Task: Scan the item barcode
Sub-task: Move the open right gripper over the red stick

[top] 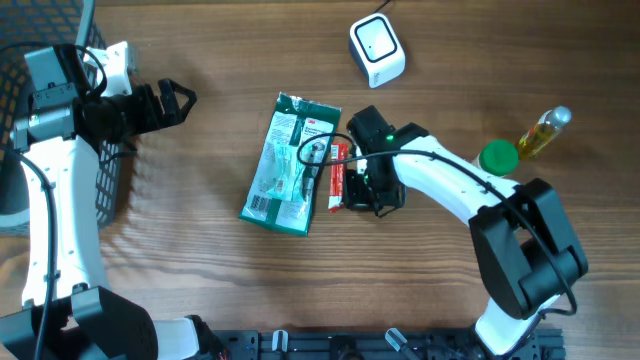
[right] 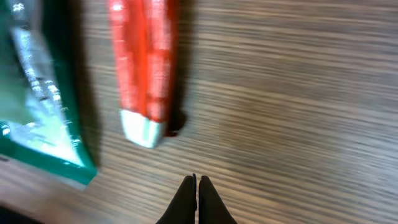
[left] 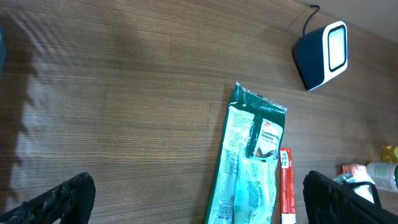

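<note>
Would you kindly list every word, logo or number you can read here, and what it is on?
"3M": red logo on the green package.
"Comfort": that package's label, left wrist view; the remaining print is too small to read.
Blurred and unreadable: print on the red packet.
No text visible on the barcode scanner.

Left claw [top: 186, 98] spread wide, right claw [right: 196, 185] pinched shut, angled downward
</note>
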You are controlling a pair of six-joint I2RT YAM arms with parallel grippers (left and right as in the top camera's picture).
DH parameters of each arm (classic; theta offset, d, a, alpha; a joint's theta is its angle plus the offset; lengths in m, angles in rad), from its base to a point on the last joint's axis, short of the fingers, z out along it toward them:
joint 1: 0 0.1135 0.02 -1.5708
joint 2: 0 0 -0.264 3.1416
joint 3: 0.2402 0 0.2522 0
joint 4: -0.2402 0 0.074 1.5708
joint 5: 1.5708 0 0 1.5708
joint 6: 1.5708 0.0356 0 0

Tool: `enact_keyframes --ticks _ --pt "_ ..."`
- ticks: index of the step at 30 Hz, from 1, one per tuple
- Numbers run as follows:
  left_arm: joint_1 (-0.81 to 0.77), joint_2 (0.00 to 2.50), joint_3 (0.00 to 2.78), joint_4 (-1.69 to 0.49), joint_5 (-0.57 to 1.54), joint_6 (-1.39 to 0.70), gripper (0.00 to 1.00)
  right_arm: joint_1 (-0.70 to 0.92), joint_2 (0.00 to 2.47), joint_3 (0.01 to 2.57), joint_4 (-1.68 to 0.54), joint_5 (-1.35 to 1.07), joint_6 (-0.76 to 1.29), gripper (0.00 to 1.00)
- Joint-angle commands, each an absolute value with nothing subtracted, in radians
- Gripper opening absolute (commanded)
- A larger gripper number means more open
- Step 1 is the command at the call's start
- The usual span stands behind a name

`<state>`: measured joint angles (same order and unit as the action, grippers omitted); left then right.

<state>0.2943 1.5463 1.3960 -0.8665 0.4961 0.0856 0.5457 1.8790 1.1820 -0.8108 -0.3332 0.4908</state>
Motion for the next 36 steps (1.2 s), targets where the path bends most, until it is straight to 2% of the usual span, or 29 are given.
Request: enact_keyframes --ticks 1,5,7,9,10,12,18,24,33,36 --pt "0.293 1.551 1.401 -0.865 0.504 0.101 1.00 0.565 1.873 1.202 -0.781 -0.373 0.481 0.04" --pt "0.293 1.551 1.401 -0.864 0.504 0.101 1.00 0.611 1.874 1.202 -0.747 -0.427 0.508 0.04" --pt "0.293 1.551 1.401 -0.865 0.504 0.101 1.00 0.653 1.874 1.202 -0.723 -0.428 0.508 0.13" --pt "0.293 1.551 1.401 -0.864 0.504 0.101 1.00 0.677 1.874 1.202 -0.698 -0.381 0.509 0.13" --pt "0.293 1.551 1.401 -0.864 0.504 0.101 1.00 0.682 1.874 1.202 -0.688 -0.358 0.517 0.13" --pt "0.293 1.551 1.401 -0.864 0.504 0.101 1.00 0.684 1.875 1.202 -0.669 -0.298 0.568 0.04" --pt "0.293 1.551 1.401 -0.865 0.504 0.101 1.00 0.684 1.877 1.140 -0.588 -0.198 0.686 0.04" --pt "0.293 1.551 1.401 -0.865 0.504 0.101 1.00 0.656 1.877 1.136 -0.661 -0.129 0.677 0.04" --pt "0.293 1.551 1.401 -0.865 0.504 0.101 1.00 0.479 1.848 1.214 -0.892 -0.066 0.353 0.04" --pt "0.293 1.551 1.401 -0.865 0.504 0.101 1.00 0.447 1.818 1.223 -0.907 -0.097 0.342 0.04"
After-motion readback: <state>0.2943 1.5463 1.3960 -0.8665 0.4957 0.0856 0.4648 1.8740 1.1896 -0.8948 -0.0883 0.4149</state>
